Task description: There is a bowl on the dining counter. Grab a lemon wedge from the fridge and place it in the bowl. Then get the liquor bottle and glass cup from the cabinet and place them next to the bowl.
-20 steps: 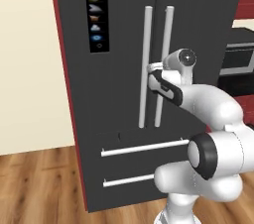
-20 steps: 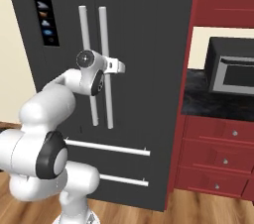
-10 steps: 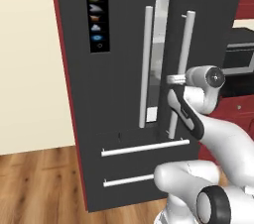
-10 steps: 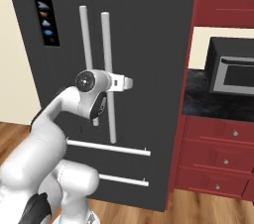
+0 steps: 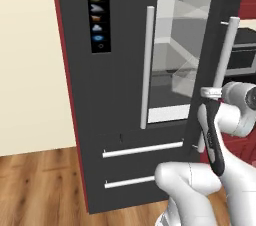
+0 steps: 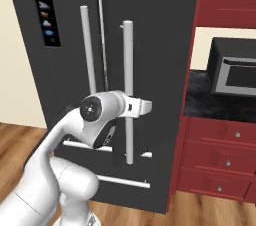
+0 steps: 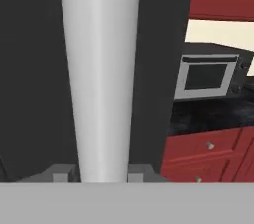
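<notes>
The dark grey fridge [image 5: 120,95] stands in front of me with its right door swung partly open. Pale shelves [image 5: 185,45] show through the gap. My gripper [image 5: 212,91] is shut on the right door's long silver handle [image 5: 225,55], about halfway down it. In the right base view the gripper [image 6: 142,106] clasps the same handle [image 6: 128,70]. Through the hand view the handle [image 7: 101,69] runs up between the fingertips [image 7: 62,172]. The left handle [image 5: 146,70] is untouched. The lemon wedge, bowl, liquor bottle and glass cup are out of view.
To the fridge's right are red drawers [image 6: 220,155] under a plain black counter [image 6: 200,95], with a black oven [image 6: 232,67] on it. Two lower fridge drawers with silver bars [image 5: 142,149] sit below the doors. Wood floor lies to the left.
The right fridge door has swung open toward me, pulled by my gripper on its handle. The arm has drawn back and to the right, and the fridge's inside now shows.
</notes>
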Robot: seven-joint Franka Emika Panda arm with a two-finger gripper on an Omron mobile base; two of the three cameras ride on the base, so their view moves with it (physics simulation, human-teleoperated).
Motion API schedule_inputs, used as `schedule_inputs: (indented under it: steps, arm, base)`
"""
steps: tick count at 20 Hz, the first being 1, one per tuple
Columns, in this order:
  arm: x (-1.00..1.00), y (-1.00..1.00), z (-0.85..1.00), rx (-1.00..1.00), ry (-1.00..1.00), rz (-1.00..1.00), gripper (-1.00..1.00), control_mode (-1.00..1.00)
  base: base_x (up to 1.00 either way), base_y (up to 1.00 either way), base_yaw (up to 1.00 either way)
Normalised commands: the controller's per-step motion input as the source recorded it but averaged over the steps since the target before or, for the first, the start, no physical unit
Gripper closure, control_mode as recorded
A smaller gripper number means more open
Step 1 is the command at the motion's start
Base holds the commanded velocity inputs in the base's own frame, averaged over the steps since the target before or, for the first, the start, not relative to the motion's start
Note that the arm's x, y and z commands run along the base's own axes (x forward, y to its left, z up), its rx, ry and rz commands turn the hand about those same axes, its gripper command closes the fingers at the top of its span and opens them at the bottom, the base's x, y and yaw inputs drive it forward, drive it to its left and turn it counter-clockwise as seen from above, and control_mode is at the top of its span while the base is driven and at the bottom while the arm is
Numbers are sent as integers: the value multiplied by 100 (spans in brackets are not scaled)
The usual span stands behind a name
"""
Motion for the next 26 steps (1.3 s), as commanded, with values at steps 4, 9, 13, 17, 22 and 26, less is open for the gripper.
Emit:
schedule_inputs:
  steps: [4, 9, 13, 17, 22, 26]
  arm:
    - [-89, -43, 35, 0, 0, -9, -100, -100]
    - [-93, 55, 87, 0, 0, 0, -100, -100]
    - [-98, 81, 84, -2, 0, 0, -100, -100]
    - [-27, 83, 58, 0, 10, 4, -100, -100]
    - [63, 20, 10, 0, 20, 3, -100, -100]
    - [89, 10, -32, -1, 15, 3, -100, -100]
  base:
    - [0, 0, 0]
    - [0, 0, 0]
    - [0, 0, 0]
    - [0, 0, 0]
    - [0, 0, 0]
    - [0, 0, 0]
